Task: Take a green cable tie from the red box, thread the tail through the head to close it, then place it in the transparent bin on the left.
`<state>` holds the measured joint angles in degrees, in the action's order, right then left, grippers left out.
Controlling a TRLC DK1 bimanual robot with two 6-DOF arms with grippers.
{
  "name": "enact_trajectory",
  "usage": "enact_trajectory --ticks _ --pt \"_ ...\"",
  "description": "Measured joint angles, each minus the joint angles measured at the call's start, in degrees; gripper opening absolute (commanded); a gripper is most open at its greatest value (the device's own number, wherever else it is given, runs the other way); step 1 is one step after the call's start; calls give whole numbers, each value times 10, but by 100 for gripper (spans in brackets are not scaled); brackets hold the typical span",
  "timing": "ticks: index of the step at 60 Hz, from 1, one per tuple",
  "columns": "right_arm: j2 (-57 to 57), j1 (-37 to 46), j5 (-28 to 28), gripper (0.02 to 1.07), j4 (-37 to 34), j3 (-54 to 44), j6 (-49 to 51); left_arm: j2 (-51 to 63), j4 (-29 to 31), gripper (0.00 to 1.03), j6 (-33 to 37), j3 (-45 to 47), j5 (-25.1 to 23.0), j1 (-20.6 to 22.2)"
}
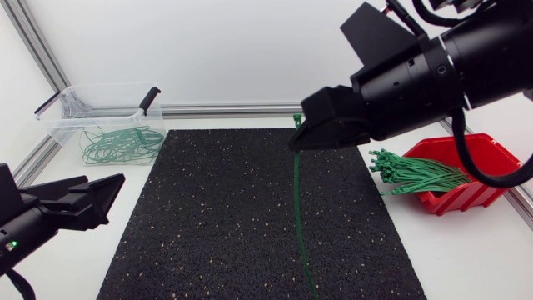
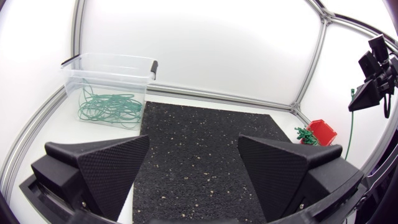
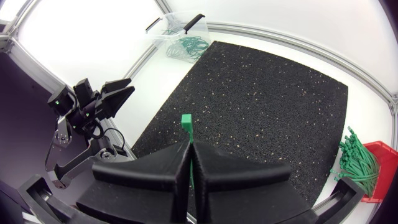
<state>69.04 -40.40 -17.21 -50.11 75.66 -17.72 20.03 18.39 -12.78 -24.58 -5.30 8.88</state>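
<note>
The pick is done: the right arm's matte black tool point(image 1: 300, 138) is pressed together on one long green plastic cable tie point(image 1: 297, 200) just below its head, and the tie hangs unlooped over the black speckled mat point(image 1: 208, 217), away from the red plastic box point(image 1: 475, 154). Still to do, I judge, are threading the tail and dropping the tie into the clear plastic bin point(image 1: 75, 125) at the bench's left. The left tool point(image 2: 193, 168) hovers spread and empty.

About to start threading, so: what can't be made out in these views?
Cable tie tail end: head view, cut off by the lower edge.
Tie below the right gripper: right wrist view, hidden by its fingers.
Red box: right wrist view, mostly off the edge.
Tie count in transparent bin: all views, tangled, too small.
</note>
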Motion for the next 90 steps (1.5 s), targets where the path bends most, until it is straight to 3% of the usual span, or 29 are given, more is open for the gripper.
enact_trajectory --ticks 10,22,38,62,83,90 --pt "0 -6 33 8 16 0 -28 39 9 99 -19 -46 18 62" --pt "1 -37 114 8 46 0 -64 89 7 99 -42 -68 105 180" --pt "39 -60 167 8 66 8 -117 165 -14 99 -64 -103 228 352" --pt "106 -93 247 8 86 42 -186 276 -100 99 -67 -127 297 459" --pt "122 -115 309 8 87 54 -227 349 -202 97 -37 -127 372 532" --pt "124 -116 328 8 87 54 -235 376 -217 98 -26 -127 377 544"
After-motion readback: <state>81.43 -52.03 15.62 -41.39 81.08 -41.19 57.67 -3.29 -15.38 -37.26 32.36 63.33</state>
